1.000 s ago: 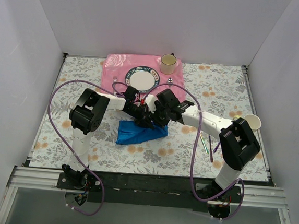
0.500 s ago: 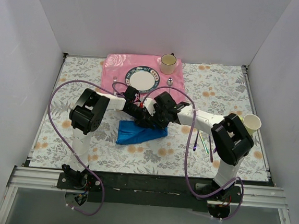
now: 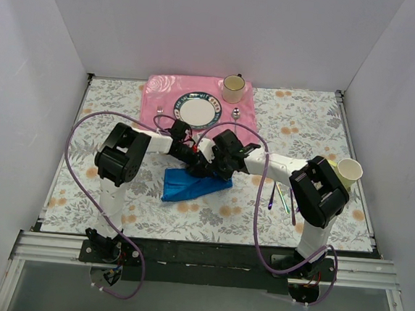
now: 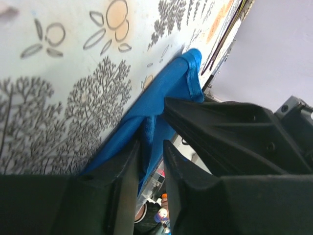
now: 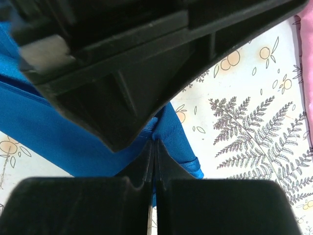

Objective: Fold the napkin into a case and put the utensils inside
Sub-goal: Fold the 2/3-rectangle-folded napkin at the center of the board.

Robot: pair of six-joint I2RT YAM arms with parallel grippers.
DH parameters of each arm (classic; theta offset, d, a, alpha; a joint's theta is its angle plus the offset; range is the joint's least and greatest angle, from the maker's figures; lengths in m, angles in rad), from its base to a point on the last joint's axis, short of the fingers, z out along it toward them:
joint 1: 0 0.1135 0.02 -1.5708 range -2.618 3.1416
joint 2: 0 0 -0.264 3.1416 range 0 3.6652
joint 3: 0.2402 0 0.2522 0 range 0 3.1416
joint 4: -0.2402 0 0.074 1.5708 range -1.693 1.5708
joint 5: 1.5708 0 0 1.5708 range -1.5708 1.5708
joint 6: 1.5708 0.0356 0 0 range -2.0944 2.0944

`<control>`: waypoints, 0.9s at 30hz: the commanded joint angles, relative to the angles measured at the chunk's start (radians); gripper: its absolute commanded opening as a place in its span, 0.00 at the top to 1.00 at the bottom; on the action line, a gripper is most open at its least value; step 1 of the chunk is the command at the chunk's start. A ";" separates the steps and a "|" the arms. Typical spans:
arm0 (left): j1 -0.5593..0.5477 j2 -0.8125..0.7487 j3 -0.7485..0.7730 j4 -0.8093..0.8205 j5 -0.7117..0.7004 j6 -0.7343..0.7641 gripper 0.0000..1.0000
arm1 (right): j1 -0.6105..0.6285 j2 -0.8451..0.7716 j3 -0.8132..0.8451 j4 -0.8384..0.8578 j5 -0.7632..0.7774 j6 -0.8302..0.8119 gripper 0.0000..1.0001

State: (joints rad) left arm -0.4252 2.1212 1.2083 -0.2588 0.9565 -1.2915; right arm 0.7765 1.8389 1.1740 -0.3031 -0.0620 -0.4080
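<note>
In the top view, the right gripper [image 3: 220, 165] is sitting slightly lower than half a second ago, meeting the left gripper [image 3: 192, 160] at mid-frame over the napkin [image 3: 190, 187], which is lying unmoved; the utensils [image 3: 284, 198] are resting at centre right

In the left wrist view, narrow jaws are opening around a blue fold

In the right wrist view, jaws pressed together are nipping the napkin's edge

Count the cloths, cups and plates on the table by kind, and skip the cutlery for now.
Cloths: 2 (royal-blue cloth napkin, pink rose-patterned placemat)
Cups: 2 (beige cup on the placemat, white paper cup far right)
Plates: 1 (round white plate with a dark-blue rim)
Total: 5
</note>
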 commanded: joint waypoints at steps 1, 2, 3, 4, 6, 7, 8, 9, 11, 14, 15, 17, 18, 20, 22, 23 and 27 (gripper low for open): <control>0.025 -0.075 -0.033 -0.051 -0.022 0.021 0.70 | -0.014 -0.009 -0.033 0.033 0.011 -0.018 0.99; 0.026 -0.084 -0.033 -0.065 -0.021 0.032 0.69 | -0.016 -0.009 -0.036 0.033 0.007 -0.020 0.99; 0.026 -0.093 -0.035 -0.079 -0.019 0.049 0.68 | -0.017 -0.009 -0.039 0.038 0.005 -0.020 0.99; 0.029 -0.108 -0.042 -0.109 -0.018 0.061 0.67 | -0.017 -0.012 -0.040 0.038 0.005 -0.020 0.99; 0.032 -0.122 -0.050 -0.141 -0.019 0.096 0.66 | -0.020 -0.013 -0.042 0.041 -0.002 -0.018 0.99; 0.035 -0.135 -0.058 -0.170 -0.019 0.107 0.66 | -0.020 -0.015 -0.042 0.041 -0.002 -0.018 0.99; 0.039 -0.138 -0.061 -0.181 -0.019 0.116 0.65 | -0.019 -0.015 -0.042 0.041 -0.004 -0.017 0.99; 0.040 -0.144 -0.064 -0.192 -0.022 0.126 0.64 | -0.022 -0.015 -0.043 0.044 -0.007 -0.017 0.99; 0.040 -0.158 -0.081 -0.206 -0.027 0.138 0.61 | -0.022 -0.017 -0.043 0.047 -0.010 -0.015 0.99; 0.042 -0.165 -0.092 -0.207 -0.024 0.150 0.61 | -0.026 -0.013 -0.039 0.044 -0.016 -0.011 0.99; 0.042 -0.168 -0.093 -0.207 -0.024 0.152 0.62 | -0.028 -0.012 -0.039 0.045 -0.018 -0.009 0.99; 0.040 -0.173 -0.085 -0.206 -0.016 0.161 0.67 | -0.031 -0.013 -0.039 0.044 -0.024 -0.008 0.99; 0.039 -0.175 -0.082 -0.207 -0.015 0.165 0.73 | -0.029 -0.013 -0.037 0.044 -0.027 -0.008 0.99; 0.040 -0.176 -0.070 -0.207 -0.010 0.181 0.81 | -0.031 -0.013 -0.036 0.044 -0.033 -0.008 0.99; 0.040 -0.172 -0.047 -0.215 -0.016 0.185 0.89 | -0.033 -0.013 -0.034 0.044 -0.041 -0.005 0.99; 0.040 -0.168 -0.041 -0.218 -0.019 0.192 0.90 | -0.033 -0.013 -0.033 0.044 -0.042 -0.003 0.99; 0.034 -0.152 -0.020 -0.246 -0.027 0.202 0.79 | -0.034 -0.013 -0.030 0.044 -0.050 0.000 0.99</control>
State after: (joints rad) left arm -0.3878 2.0083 1.1488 -0.4686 0.9283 -1.1206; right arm 0.7525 1.8351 1.1538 -0.2558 -0.1081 -0.4149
